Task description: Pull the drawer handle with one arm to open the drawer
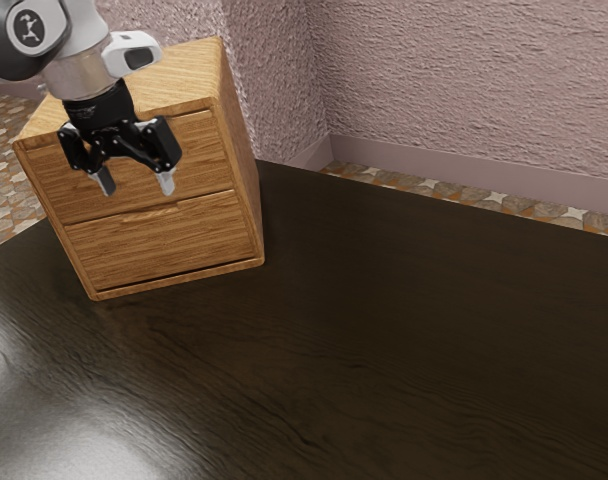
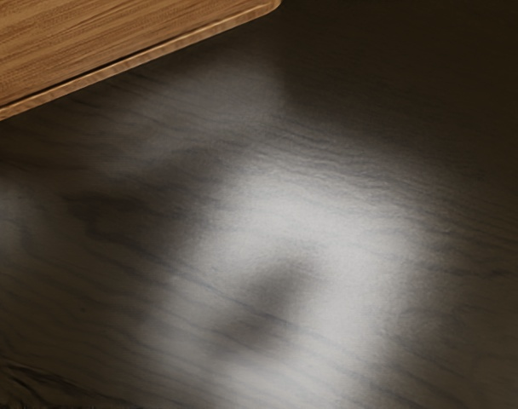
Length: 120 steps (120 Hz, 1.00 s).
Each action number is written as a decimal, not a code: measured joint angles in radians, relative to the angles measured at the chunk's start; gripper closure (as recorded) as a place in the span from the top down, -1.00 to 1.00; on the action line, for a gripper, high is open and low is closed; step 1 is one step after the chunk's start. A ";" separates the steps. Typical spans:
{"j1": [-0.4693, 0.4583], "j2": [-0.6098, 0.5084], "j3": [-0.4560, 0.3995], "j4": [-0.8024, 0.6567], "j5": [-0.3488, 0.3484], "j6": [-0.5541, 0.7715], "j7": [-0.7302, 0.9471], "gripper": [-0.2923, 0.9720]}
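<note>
The fingers (image 1: 165, 183) stand apart. Just below them, the handle (image 1: 150, 214) is only a shallow cut-out in the lower drawer's top edge; the wooden drawer (image 1: 169, 248) probably slides stiffly.

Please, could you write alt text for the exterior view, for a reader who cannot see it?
A black robot gripper hangs open in front of the upper drawer of a wooden cabinet on a dark table. That drawer and the lower drawer look shut.
</note>
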 joint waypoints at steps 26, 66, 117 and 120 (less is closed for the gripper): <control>0.108 0.126 0.000 0.276 -0.085 -0.027 -0.016 0.54; 0.095 0.106 -0.005 0.425 -0.147 -0.067 -0.063 0.54; 0.070 -0.117 -0.186 -0.057 -0.028 0.065 -0.096 0.54; 0.076 -0.155 -0.207 -0.125 -0.014 0.091 -0.097 0.54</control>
